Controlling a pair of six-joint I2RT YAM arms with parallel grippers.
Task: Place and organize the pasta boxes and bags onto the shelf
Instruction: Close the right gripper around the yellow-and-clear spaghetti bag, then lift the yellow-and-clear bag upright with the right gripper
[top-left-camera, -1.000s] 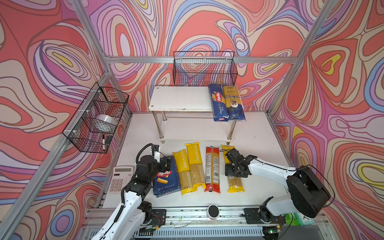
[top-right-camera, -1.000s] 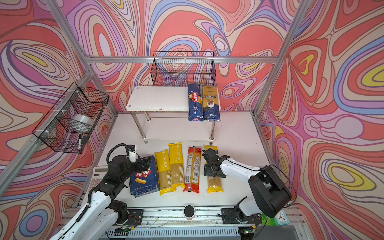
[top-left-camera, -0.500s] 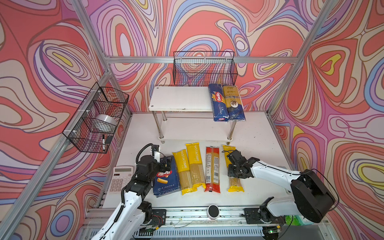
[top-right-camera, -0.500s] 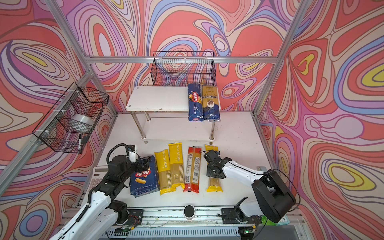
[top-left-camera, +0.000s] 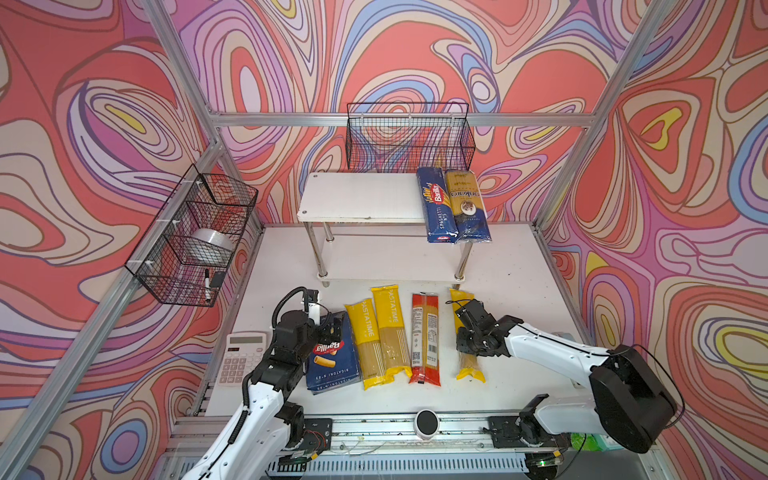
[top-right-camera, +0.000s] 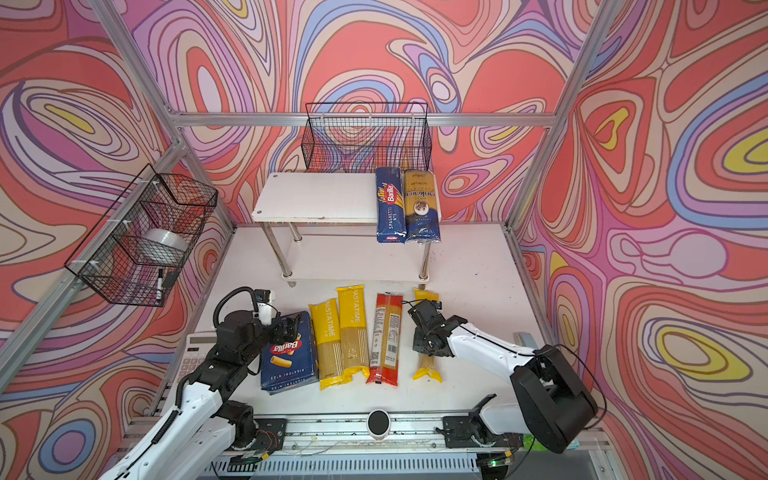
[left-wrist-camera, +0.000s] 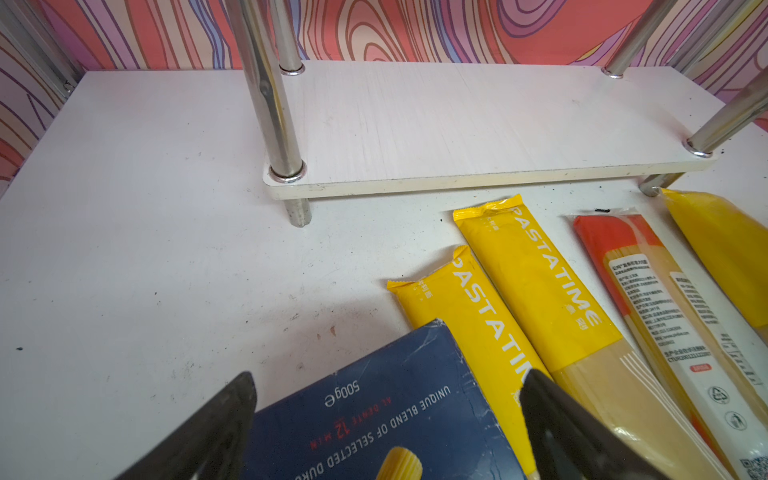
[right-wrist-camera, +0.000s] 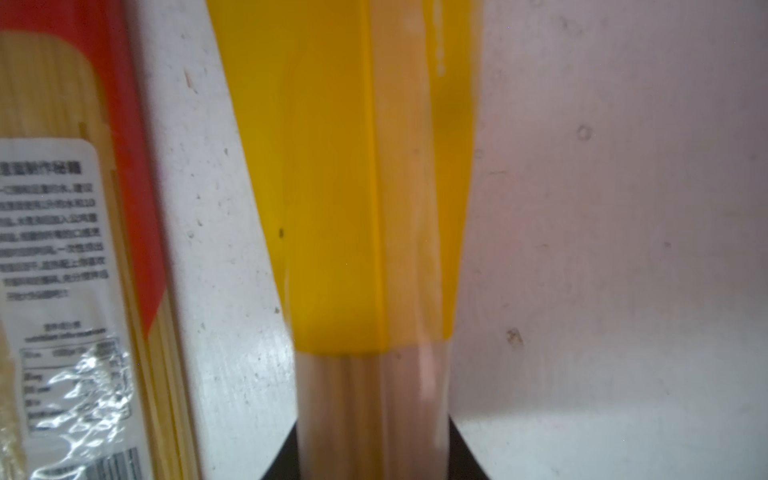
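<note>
On the table my right gripper (top-left-camera: 467, 345) (right-wrist-camera: 374, 457) is down over the rightmost yellow bag (top-left-camera: 469, 370) (right-wrist-camera: 365, 208), fingers pressed against both its long sides. My left gripper (top-left-camera: 328, 328) (left-wrist-camera: 386, 424) stands open, its fingers hovering above the far end of the wide blue rigatoni box (top-left-camera: 332, 361) (left-wrist-camera: 374, 415). Two more yellow bags (top-left-camera: 368, 345) (top-left-camera: 390, 332) and a red bag (top-left-camera: 424, 336) lie side by side between the grippers. On the right end of the shelf's (top-left-camera: 361, 197) top board lie the narrow blue spaghetti box (top-left-camera: 436, 205) and a gold-and-navy bag (top-left-camera: 467, 205).
A white calculator (top-left-camera: 243, 357) lies left of the rigatoni box. A black wire basket (top-left-camera: 191, 237) with a tape roll hangs on the left wall, another (top-left-camera: 409, 137) behind the shelf. The shelf's lower board (top-left-camera: 386, 257) is bare. A round black sensor (top-left-camera: 427, 422) sits on the front rail.
My right gripper stayed in place over the rightmost yellow bag and its jaws closed in on it. The left arm has not moved.
</note>
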